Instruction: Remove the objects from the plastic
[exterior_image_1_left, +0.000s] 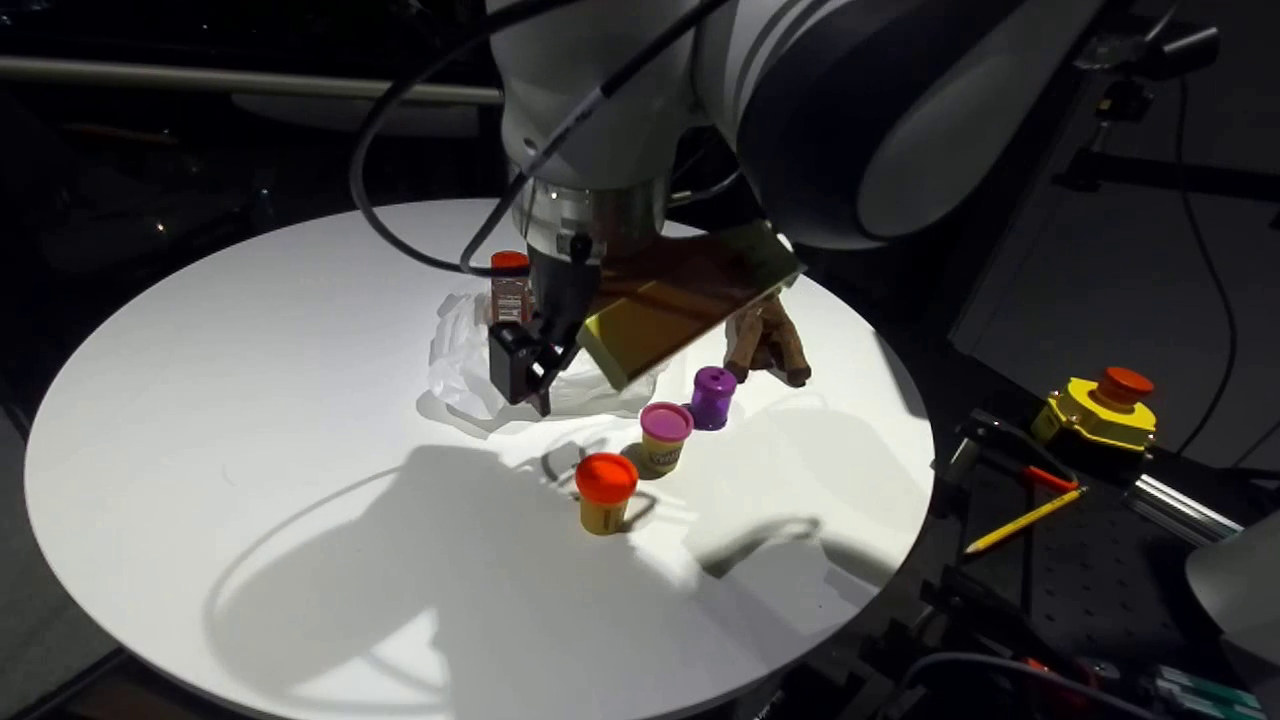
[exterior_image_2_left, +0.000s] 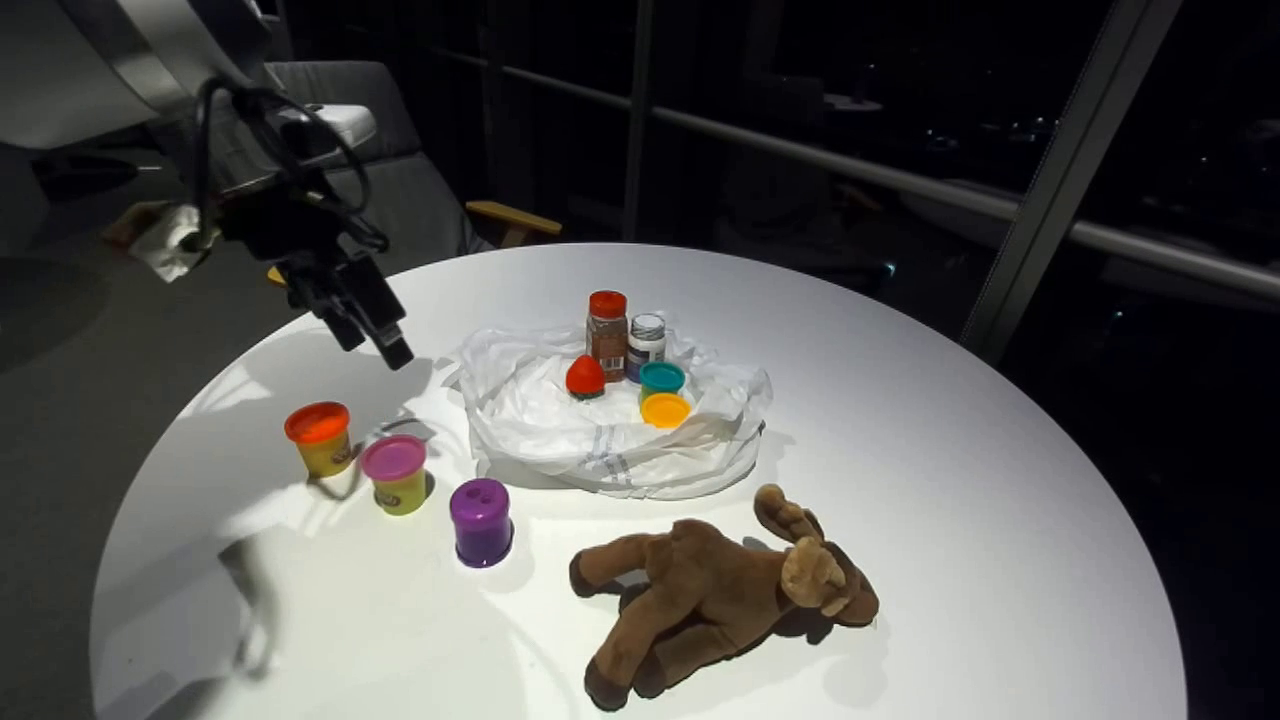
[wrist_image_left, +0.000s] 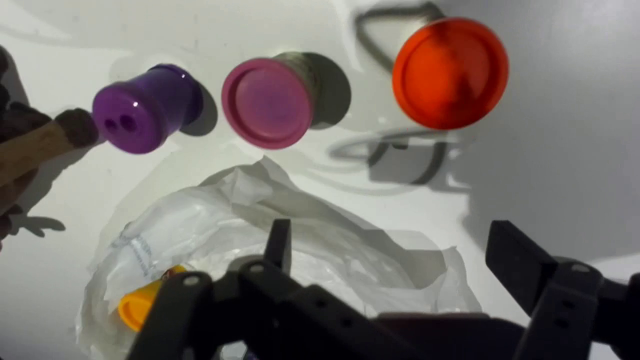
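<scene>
While arm hangs over table, gripper slants downward; spread wide, holding nothing.

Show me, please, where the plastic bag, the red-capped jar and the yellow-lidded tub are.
Plastic bag (wrist_image_left: 197, 225), in the wrist view: on its crumpled wall.
Red-capped jar (exterior_image_2_left: 607, 343), in an exterior view: on its body, below the cap.
Yellow-lidded tub (exterior_image_2_left: 665, 411), in an exterior view: on its lid.

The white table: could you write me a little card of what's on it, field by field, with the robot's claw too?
On white plastic: red-lidded jar, white-lidded jar, teal-lidded tub, yellow tub, red strawberry-like thing
Off the plastic: orange-lidded tub, pink-lidded tub, purple container, brown stuffed animal
Gripper: open, holding nothing, above the table
</scene>
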